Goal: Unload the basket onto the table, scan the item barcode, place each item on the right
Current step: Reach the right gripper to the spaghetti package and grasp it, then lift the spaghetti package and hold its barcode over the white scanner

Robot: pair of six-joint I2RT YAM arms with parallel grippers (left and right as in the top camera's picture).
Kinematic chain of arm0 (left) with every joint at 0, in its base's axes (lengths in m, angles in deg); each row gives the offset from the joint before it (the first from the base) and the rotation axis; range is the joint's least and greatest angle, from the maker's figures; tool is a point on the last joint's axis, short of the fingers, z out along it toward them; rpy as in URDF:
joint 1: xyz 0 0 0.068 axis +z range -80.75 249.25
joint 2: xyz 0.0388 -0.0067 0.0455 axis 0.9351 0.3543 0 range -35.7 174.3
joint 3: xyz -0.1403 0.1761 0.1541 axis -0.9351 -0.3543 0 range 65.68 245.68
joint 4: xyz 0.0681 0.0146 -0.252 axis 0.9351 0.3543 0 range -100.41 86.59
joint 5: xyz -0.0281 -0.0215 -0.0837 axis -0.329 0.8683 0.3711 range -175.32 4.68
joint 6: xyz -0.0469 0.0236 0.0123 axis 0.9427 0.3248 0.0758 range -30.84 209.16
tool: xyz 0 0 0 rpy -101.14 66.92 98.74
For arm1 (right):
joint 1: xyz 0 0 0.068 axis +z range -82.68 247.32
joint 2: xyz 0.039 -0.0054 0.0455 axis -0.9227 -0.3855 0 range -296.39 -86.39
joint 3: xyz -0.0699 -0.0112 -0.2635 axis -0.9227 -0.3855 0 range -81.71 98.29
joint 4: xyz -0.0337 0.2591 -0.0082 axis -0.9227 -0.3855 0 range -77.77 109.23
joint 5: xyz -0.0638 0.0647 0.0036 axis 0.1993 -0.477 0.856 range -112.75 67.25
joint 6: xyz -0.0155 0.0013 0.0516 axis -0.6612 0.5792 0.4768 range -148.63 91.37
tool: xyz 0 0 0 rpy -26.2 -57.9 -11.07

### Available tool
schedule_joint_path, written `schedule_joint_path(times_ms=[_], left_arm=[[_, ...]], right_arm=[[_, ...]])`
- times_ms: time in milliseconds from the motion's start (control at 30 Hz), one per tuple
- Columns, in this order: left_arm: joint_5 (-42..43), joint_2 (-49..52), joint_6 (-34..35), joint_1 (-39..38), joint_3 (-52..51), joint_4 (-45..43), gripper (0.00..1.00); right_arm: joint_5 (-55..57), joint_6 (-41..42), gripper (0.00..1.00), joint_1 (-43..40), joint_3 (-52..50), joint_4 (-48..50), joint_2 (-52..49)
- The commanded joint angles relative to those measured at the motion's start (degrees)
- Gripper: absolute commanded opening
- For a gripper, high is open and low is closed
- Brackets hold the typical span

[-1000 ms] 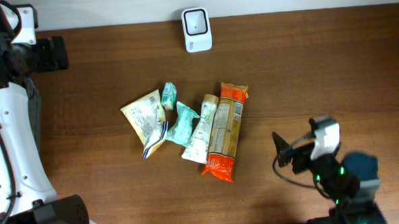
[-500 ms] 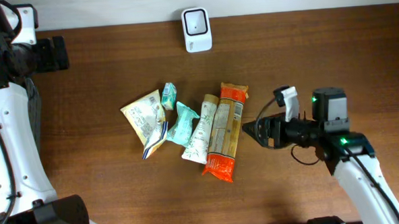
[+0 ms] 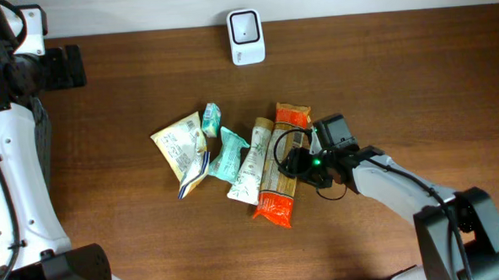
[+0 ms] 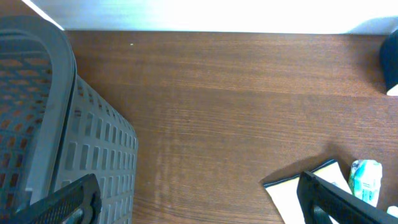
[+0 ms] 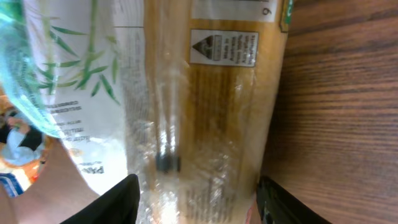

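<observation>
Your right end effector (image 5: 198,202) straddles the pasta packet (image 3: 275,198) on the tabletop (image 3: 398,74); you cannot tell if it grips. Your left end effector (image 4: 199,202) hangs wide open.

Right arm (image 3: 395,180) extended inward, right gripper (image 3: 291,162) with fingers parted; left gripper (image 4: 199,205) spread wide, at far left.
</observation>
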Motion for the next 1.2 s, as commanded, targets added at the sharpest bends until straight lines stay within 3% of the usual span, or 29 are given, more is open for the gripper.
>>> schedule_joint_path(times_ms=[0,100,133,233,333,400,500,600,733,800,833,867,933,1067,1167], left_arm=[[0.44,0.07,-0.92,0.11,-0.07,-0.11,0.99],[0.44,0.07,-0.92,0.11,-0.07,-0.11,0.99],[0.44,0.07,-0.92,0.11,-0.07,-0.11,0.99],[0.44,0.07,-0.92,0.11,-0.07,-0.11,0.99],[0.44,0.07,-0.92,0.11,-0.07,-0.11,0.99],[0.44,0.07,-0.92,0.11,-0.07,-0.11,0.99],[0.44,0.07,-0.92,0.11,-0.07,-0.11,0.99],[0.44,0.07,-0.92,0.11,-0.07,-0.11,0.99],[0.44,0.07,-0.92,0.11,-0.07,-0.11,0.99],[0.44,0.07,-0.92,0.11,-0.07,-0.11,0.99],[0.44,0.07,-0.92,0.11,-0.07,-0.11,0.99],[0.44,0.07,-0.92,0.11,-0.07,-0.11,0.99],[0.44,0.07,-0.92,0.11,-0.07,-0.11,0.99],[0.44,0.07,-0.92,0.11,-0.07,-0.11,0.99],[0.44,0.07,-0.92,0.11,-0.07,-0.11,0.99]], right_arm=[[-0.52,2.75,0.50,-0.24,0.59,0.37,-3.54],[-0.42,4.02,0.48,-0.50,0.59,0.37,-3.58],[-0.37,4.98,0.43,-0.48,0.59,0.39,-4.42],[-1.57,4.94,0.04,-0.55,1.01,0.52,-4.59],[0.57,-1.05,0.04,-1.31,7.67,-9.66,-2.75],[9.81,-9.33,0.04,-1.77,23.19,-31.47,-0.92],[26.97,-12.72,0.04,-0.42,38.97,-50.90,-1.01],[50.45,-12.72,0.04,1.77,40.35,-57.46,-8.07],[50.66,-15.10,0.04,5.84,42.56,-58.14,-25.00],[45.48,-15.41,0.24,11.02,43.19,-54.80,-25.24],[40.28,-18.08,0.56,14.27,43.78,-51.87,-25.22],[39.10,-17.97,0.63,15.45,44.26,-51.43,-25.22],[36.76,-17.33,0.69,14.27,46.07,-52.37,-24.92],[37.70,-12.59,0.69,6.93,47.30,-58.27,-24.70],[32.74,-9.84,0.72,5.33,44.02,-56.68,-24.70]])
